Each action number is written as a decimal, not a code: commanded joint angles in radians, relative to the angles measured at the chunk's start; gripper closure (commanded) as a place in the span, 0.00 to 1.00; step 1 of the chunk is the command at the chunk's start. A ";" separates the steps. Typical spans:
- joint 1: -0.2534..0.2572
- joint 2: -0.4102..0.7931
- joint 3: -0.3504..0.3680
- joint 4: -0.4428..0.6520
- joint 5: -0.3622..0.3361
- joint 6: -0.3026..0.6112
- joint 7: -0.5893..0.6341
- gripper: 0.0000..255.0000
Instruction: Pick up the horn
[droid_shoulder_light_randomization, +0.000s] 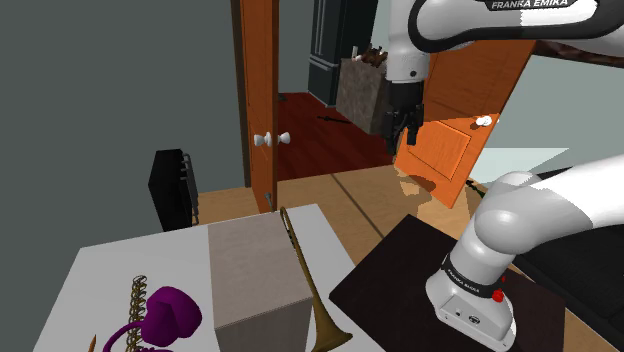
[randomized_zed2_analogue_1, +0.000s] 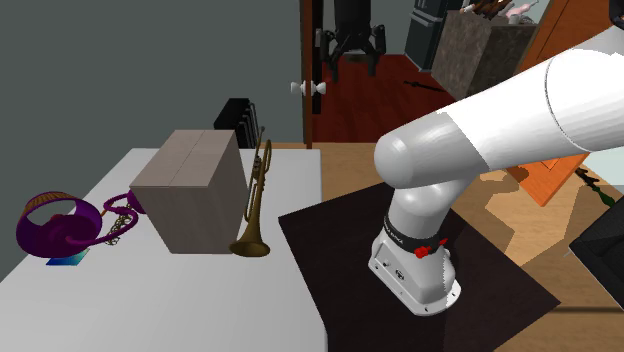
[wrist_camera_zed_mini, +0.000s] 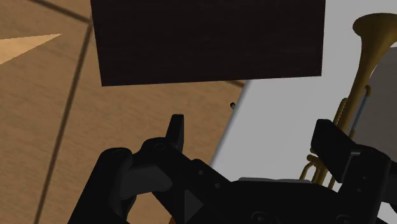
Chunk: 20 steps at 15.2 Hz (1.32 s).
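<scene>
The brass horn (droid_shoulder_light_randomization: 310, 285) (randomized_zed2_analogue_1: 255, 195) lay on the pale bench (droid_shoulder_light_randomization: 100, 270), just beside a grey box (droid_shoulder_light_randomization: 250, 265) on the shoulder view's right, its bell toward the near edge. The tool (droid_shoulder_light_randomization: 398, 135) hung high and well apart from it, far beyond the stand's dark top (droid_shoulder_light_randomization: 390, 270), seen against an orange door (droid_shoulder_light_randomization: 445, 150). Its fingers (wrist_camera_zed_mini: 177, 130) stood wide apart, released, grasping and touching nothing. In the wrist view the horn (wrist_camera_zed_mini: 359, 83) lay outside one finger, not between the two.
</scene>
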<state>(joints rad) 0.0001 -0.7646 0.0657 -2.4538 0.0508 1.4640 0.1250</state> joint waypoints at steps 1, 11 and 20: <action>0.000 0.000 0.000 0.000 0.000 0.000 0.000 0.00; 0.050 0.081 0.168 -0.188 0.174 0.376 0.211 0.00; 0.073 0.342 0.341 -0.213 0.270 0.771 0.396 0.00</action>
<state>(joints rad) 0.0713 -0.4599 0.3840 -2.6728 0.3143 2.1876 0.4937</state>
